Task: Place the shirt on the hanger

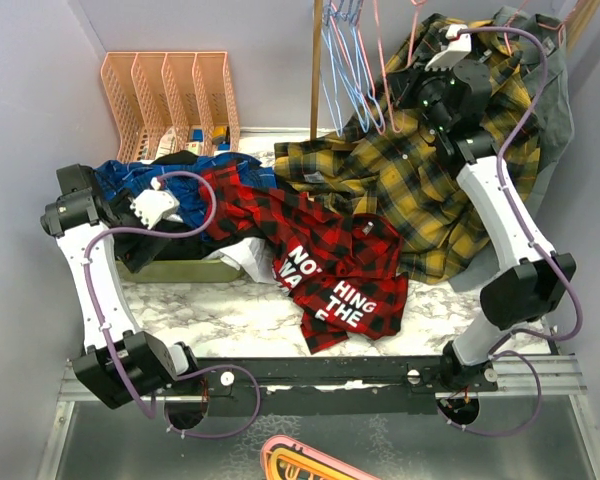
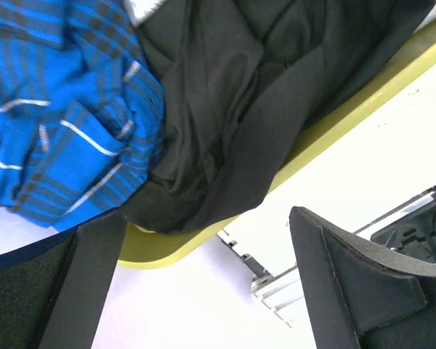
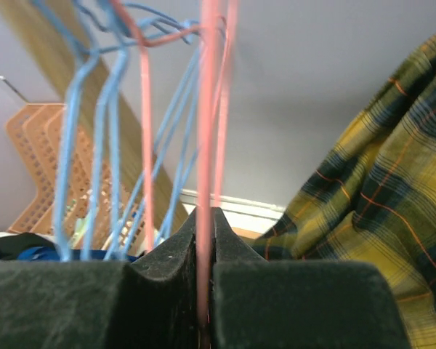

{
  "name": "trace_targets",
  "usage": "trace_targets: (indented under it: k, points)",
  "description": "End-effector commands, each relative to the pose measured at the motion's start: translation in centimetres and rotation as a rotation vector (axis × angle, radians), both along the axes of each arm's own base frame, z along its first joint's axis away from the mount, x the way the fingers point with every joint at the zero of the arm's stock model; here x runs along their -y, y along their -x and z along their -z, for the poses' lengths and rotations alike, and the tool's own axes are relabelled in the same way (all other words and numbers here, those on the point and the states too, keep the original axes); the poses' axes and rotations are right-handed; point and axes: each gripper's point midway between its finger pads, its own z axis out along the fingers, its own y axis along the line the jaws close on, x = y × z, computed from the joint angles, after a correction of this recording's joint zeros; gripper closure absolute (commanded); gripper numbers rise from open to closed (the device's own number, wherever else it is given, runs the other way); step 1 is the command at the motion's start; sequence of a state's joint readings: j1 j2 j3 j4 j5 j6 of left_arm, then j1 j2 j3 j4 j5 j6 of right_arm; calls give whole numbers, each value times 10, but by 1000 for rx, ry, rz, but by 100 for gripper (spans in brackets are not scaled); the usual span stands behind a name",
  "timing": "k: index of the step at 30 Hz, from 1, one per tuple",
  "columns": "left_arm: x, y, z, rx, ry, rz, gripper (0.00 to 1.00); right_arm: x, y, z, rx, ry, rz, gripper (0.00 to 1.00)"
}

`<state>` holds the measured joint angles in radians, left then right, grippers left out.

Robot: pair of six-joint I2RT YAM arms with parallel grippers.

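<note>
Two grippers inspected. Right gripper point(image 3: 206, 240): fingers pressed together on a strand of the hanger point(image 3: 209, 109), whose pink-red wire rises straight up from between the pads. Light blue hangers point(image 3: 102, 109) hang just beside the fingers, and a yellow plaid shirt point(image 3: 378, 182) drapes on their other side. Left gripper point(image 2: 211, 291): fingers spread wide and holding nothing, with a black garment point(image 2: 232, 109) and blue plaid cloth point(image 2: 58, 109) beyond the tips in a yellow-green tray point(image 2: 334, 123). The shirt point(image 1: 330, 270) lies crumpled on the table point(image 1: 210, 320), lettering up, well apart from both sets of fingers. Assessment: the hanger is light, stiff and thin, likely to swivel in the pinch. The shirt is soft and limp, best taken at collar or shoulder.
</note>
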<state>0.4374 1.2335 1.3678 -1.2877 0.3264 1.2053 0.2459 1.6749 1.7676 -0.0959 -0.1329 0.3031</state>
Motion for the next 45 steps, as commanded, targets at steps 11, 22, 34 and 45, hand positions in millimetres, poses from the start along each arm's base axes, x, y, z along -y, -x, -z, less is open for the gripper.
trace_targets:
  k: [11, 22, 34, 45]
  points:
    - [37, -93, -139, 483, -15, -254, 1, 25, 93, -68, 132, -41, 18, 99]
    - [181, -111, -131, 178, 484, -46, 0, 66, 190, 33, -145, -63, 130, 99]
    - [378, -60, -68, 128, 445, 222, 1, 105, 329, 119, -517, -206, 261, 99]
    - [441, -38, 10, 133, 429, -42, 1, 93, 371, 165, -667, -317, 207, 99]
